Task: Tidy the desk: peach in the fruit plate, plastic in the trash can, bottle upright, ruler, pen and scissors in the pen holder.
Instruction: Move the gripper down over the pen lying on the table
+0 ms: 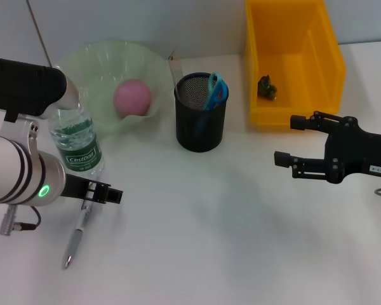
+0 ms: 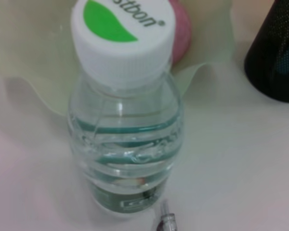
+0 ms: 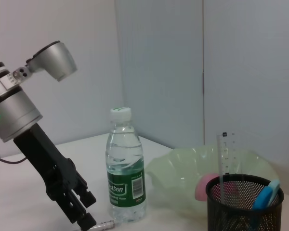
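From the head view, the white bench (image 1: 209,229) carries a pale green fruit plate (image 1: 95,70) at the far left with the pink peach (image 1: 133,96) lying in it. Just in front of the plate the water bottle (image 1: 76,143) stands upright, partly hidden by the left arm. The left hand (image 1: 105,192) hangs low just beside the bottle's base and directly over the upper end of the pen (image 1: 76,238), which lies flat on the bench; whether its fingers are spread or closed cannot be told here. The black mesh pen holder (image 1: 200,121) stands near the middle, with blue-handled scissors (image 1: 214,90) in it and the ruler (image 1: 175,68) rising at its far rim. The yellow trash can (image 1: 292,60) sits at the far right with a small dark green scrap (image 1: 267,88) on its floor. The right hand (image 1: 292,141) hovers in front of the can, fingers apart and gripping nothing.

The left wrist view looks down on the bottle's white cap (image 2: 123,36), with the pen's tip (image 2: 166,222) at the bottle's foot, the peach (image 2: 180,33) behind and the holder (image 2: 274,57) to one side.

The right wrist view shows the left hand (image 3: 84,216) lowered beside the upright bottle (image 3: 125,168), touching or nearly touching the pen (image 3: 105,224). The ruler (image 3: 225,159) stands in the holder (image 3: 243,204).
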`<state>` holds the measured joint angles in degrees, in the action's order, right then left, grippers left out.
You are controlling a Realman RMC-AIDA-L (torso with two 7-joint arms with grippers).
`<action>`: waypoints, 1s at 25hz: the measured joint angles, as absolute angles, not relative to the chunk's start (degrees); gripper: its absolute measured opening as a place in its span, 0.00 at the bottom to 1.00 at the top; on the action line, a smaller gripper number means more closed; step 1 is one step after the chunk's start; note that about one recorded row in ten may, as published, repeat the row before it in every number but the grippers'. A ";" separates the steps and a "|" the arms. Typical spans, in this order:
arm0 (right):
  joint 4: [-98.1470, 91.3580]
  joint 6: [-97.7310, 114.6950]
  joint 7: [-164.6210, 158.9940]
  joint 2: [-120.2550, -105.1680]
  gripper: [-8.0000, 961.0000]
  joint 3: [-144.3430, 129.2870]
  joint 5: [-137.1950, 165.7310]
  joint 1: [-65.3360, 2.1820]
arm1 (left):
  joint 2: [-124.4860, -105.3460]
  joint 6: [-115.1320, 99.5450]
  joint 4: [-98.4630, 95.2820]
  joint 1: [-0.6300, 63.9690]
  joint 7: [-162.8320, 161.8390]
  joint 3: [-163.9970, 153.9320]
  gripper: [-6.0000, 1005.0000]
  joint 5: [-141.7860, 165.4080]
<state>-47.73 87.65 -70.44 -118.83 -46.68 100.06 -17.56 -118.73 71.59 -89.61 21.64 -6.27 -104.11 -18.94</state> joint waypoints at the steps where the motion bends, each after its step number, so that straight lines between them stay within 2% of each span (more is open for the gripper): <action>1: -47.61 87.48 -70.44 -118.83 0.87 -46.70 100.09 -17.69 | -118.73 71.62 -88.96 22.02 -6.45 -103.88 0.79 -18.93; 25: -47.21 87.17 -70.41 -118.91 0.87 -46.86 100.21 -18.20 | -118.66 73.06 -79.43 28.88 -5.83 -100.75 0.79 -20.73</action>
<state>-47.21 87.17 -70.41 -118.91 -46.87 100.21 -18.20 -118.66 73.06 -79.43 28.88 -5.83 -100.75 -20.73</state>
